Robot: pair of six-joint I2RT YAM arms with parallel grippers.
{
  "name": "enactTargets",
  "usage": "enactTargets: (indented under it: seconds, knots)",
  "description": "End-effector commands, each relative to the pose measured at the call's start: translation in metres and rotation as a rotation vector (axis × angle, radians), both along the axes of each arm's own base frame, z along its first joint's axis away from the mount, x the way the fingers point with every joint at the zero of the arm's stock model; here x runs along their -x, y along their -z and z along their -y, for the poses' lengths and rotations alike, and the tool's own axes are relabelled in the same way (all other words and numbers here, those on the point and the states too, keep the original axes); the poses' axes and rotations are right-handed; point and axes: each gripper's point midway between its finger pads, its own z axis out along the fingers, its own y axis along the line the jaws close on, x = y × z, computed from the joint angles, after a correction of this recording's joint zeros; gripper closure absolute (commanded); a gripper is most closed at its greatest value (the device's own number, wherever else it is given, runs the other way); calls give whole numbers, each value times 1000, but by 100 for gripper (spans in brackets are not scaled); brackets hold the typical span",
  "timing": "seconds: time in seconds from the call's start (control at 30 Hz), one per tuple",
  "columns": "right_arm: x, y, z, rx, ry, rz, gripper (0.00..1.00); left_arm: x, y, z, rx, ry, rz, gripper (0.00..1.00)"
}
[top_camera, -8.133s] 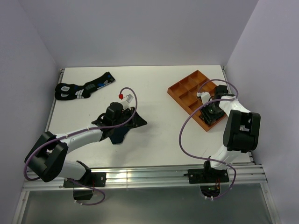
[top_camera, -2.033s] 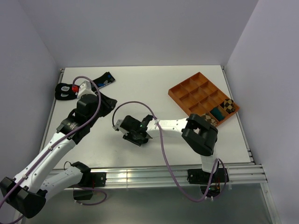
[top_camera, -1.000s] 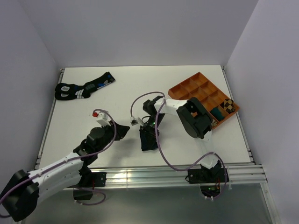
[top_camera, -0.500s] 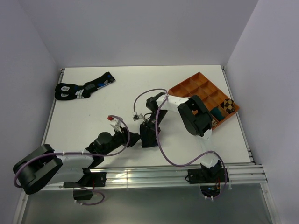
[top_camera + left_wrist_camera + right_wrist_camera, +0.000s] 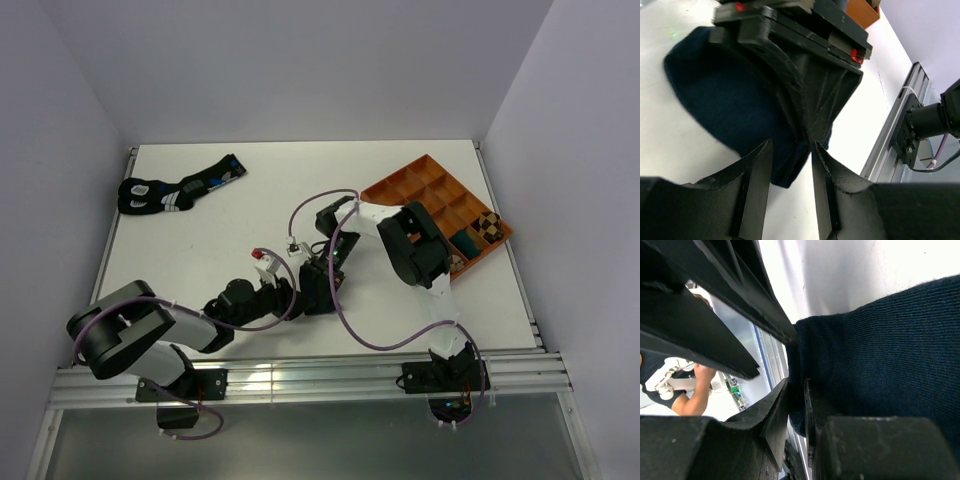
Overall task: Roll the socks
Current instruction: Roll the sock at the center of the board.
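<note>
The plain navy sock (image 5: 720, 100) lies bunched on the white table near its front middle. My right gripper (image 5: 796, 390) is shut on an edge of the sock (image 5: 890, 350) and shows from above as a dark mass (image 5: 318, 285). Low over the table, my left gripper (image 5: 790, 147) reaches in from the left (image 5: 288, 297). Its jaws are open and the sock's lower corner sits between the fingertips, close under the right gripper's body (image 5: 810, 85). Tan argyle sock fabric (image 5: 488, 226) sits rolled in the orange tray.
The orange compartment tray (image 5: 400, 188) stands at the back right with a teal roll (image 5: 465, 243) and another argyle roll (image 5: 448, 263). Black socks with blue and white markings (image 5: 175, 190) lie at the back left. The metal rail (image 5: 330, 375) runs along the near edge.
My left gripper has moved down and toward the near edge up to the navy sock and its jaws have widened. The right gripper has come over from the tray and shut on the sock.
</note>
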Motion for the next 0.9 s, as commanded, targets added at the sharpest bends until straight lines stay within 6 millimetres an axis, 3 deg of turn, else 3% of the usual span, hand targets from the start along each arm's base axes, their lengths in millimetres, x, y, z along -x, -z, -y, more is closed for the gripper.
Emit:
enactTargets:
  seconds: [0.0, 0.57, 0.87]
  knots:
    - [-7, -11, -6, -38, 16, -21, 76, -1, -22, 19, 55, 74, 87, 57]
    - [-14, -14, -3, -37, 31, -29, 77, 5, 0, 21, 19, 111, 45, 58]
    - [-14, -16, -4, -45, 31, -40, 78, 5, 8, 24, 15, 115, 13, 66]
